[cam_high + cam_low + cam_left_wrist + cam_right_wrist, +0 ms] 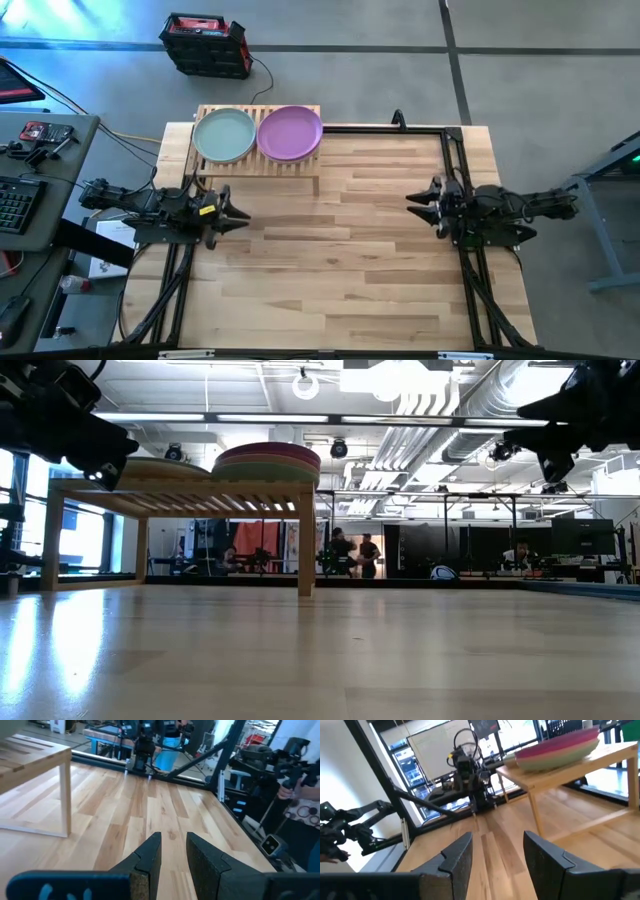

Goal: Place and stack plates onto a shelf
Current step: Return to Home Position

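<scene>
- Plates [290, 132] sit in two stacks on the shelf [262, 168]; stacking looks done.
- Left gripper [238, 213] and right gripper [413, 201], fingers parted and empty, need only park.

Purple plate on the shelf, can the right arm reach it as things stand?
Probably yes. The purple plate lies topmost and uncovered on the shelf, and the table between it and the open, empty right end effector looks free.
</scene>
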Controlling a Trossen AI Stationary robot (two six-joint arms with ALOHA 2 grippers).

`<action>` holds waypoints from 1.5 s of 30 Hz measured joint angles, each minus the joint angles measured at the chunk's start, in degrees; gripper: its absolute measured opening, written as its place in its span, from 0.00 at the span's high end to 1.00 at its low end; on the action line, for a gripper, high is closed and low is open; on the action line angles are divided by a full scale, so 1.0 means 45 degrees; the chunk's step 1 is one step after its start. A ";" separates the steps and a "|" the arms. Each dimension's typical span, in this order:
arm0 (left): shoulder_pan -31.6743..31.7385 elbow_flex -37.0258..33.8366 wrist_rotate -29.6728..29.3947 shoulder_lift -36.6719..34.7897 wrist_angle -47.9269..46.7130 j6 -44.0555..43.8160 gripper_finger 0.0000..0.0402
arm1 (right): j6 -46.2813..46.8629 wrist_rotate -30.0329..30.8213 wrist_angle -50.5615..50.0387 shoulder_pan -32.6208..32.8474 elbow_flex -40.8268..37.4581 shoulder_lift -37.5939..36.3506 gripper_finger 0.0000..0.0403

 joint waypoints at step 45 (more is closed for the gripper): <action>0.0004 0.0000 -0.0430 0.0000 0.0049 0.2322 0.81 | 0.0717 -0.0413 0.0050 0.0000 -0.0896 0.0048 0.61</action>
